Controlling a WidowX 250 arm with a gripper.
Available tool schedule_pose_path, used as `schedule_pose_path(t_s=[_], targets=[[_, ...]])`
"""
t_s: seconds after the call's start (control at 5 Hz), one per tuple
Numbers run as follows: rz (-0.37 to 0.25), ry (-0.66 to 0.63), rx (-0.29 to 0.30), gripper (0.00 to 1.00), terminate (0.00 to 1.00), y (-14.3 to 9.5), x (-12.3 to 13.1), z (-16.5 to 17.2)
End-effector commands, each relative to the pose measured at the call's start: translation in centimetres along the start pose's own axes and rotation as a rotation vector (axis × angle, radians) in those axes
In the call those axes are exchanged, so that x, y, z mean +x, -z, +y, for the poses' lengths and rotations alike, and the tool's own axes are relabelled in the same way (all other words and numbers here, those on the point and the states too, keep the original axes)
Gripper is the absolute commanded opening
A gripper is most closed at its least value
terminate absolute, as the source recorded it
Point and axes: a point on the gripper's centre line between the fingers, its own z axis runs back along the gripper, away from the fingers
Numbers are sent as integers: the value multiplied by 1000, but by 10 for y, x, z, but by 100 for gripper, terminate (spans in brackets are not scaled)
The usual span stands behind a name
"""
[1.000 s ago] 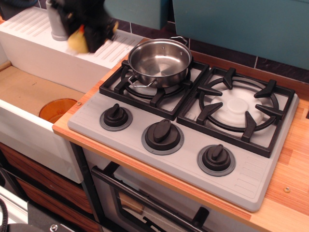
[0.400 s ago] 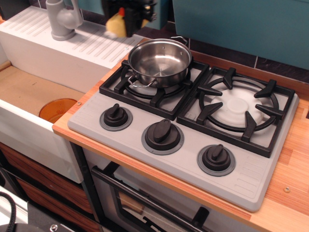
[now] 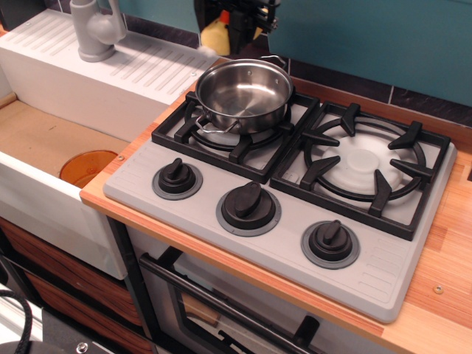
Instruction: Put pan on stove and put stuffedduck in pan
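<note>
The shiny steel pan point(image 3: 244, 94) sits on the left grate of the grey stove point(image 3: 284, 193), empty inside. My black gripper point(image 3: 232, 26) hangs at the top of the view, just behind and above the pan's far rim. It is shut on the yellow stuffedduck point(image 3: 214, 35), whose orange-red beak shows near the fingers. The duck is held in the air, clear of the pan. The upper part of the gripper is cut off by the frame edge.
A white sink unit with a ribbed drainboard point(image 3: 125, 70) and a grey faucet point(image 3: 96, 29) stands at the left. An orange disc point(image 3: 86, 167) lies in the sink basin. The right burner grate point(image 3: 365, 166) is bare. Three black knobs point(image 3: 248, 206) line the stove front.
My gripper has carried the duck to the right, from over the drainboard near the faucet to just behind the pan. The pan has not moved.
</note>
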Motion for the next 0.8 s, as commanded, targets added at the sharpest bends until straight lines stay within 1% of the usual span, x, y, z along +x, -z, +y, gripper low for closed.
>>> schedule_pose_path(t_s=[0.0, 0.4, 0.6], targets=[[-59, 9, 43, 100, 0, -15, 14, 3], [-60, 3, 49, 100, 0, -17, 16, 2], [-33, 16, 39, 100, 0, -23, 17, -5]])
